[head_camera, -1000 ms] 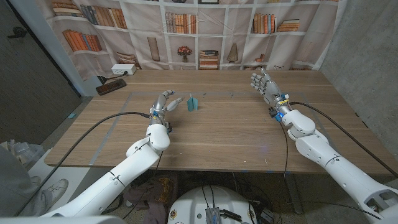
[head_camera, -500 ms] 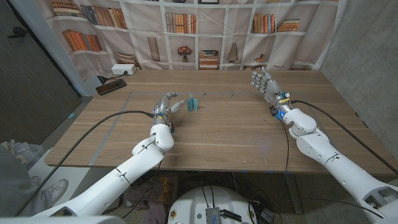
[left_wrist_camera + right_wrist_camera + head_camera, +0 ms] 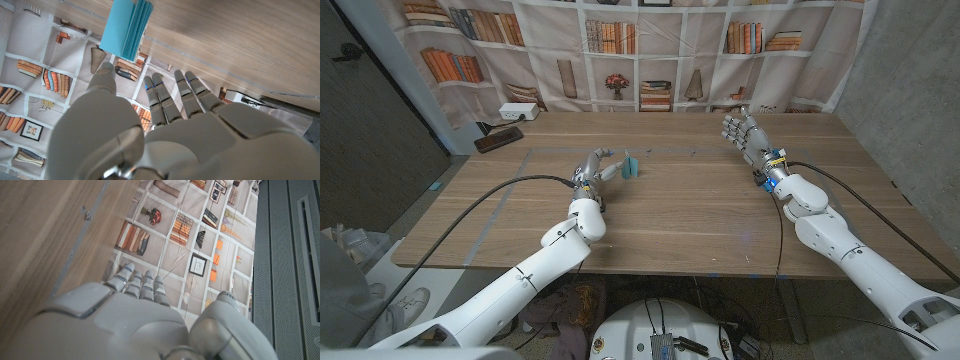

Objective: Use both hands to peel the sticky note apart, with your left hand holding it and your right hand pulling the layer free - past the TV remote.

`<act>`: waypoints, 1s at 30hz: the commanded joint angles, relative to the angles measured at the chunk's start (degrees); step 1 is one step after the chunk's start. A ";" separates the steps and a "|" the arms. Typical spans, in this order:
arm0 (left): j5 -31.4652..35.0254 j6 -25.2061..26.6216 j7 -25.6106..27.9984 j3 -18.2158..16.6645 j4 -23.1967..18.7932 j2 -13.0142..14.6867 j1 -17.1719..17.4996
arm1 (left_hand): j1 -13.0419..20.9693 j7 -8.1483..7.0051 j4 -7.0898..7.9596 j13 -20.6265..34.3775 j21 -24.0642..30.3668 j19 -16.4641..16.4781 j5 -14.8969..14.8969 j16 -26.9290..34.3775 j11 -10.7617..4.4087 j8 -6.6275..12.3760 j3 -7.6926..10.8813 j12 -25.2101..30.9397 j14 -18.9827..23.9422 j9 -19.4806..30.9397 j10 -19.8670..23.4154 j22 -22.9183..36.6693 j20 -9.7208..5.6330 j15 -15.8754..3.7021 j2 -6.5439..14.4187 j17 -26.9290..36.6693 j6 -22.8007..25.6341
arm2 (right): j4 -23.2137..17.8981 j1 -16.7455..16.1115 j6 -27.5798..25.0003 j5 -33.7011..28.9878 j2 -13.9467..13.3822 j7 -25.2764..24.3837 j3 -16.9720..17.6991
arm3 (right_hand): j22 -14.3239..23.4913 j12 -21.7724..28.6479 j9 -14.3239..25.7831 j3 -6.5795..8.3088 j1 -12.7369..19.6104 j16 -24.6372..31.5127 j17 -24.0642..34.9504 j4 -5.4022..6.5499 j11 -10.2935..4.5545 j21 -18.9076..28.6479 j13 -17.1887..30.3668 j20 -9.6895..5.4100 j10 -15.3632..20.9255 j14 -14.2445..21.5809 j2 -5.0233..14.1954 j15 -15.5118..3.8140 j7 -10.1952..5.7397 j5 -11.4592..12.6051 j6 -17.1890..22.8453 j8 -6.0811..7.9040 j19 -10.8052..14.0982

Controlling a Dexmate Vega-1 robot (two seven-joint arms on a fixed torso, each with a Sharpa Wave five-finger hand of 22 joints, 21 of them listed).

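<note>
So the peel hadn't really started yet. The small blue sticky note pad (image 3: 631,166) stood on edge on the wooden table (image 3: 680,215), a bit left of centre in the head view, and the robot's white left hand (image 3: 597,168) was just beside it, fingers apart and holding nothing. The right hand (image 3: 743,132) sat well off in the upper right, loose and empty too. Gripping and pulling were both left to do.
</note>
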 commanded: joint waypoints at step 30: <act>-0.60 1.93 1.97 0.91 3.55 -2.76 -0.72 | 0.48 -0.02 0.29 0.38 0.63 0.66 -0.37 0.66 -0.26 0.69 0.01 1.06 1.60 -1.08 2.33 0.23 0.67 -8.39 0.51 1.03 2.34 | 1.29 -0.46 1.80 -0.34 -0.14 1.22 -0.01 | 0.30 -0.07 0.19 -0.16 0.66 -0.11 0.14 -0.54 -0.16 -0.44 0.16 0.45 0.07 -0.54 0.20 0.02 -0.09 -0.28 0.49 -0.08 -0.31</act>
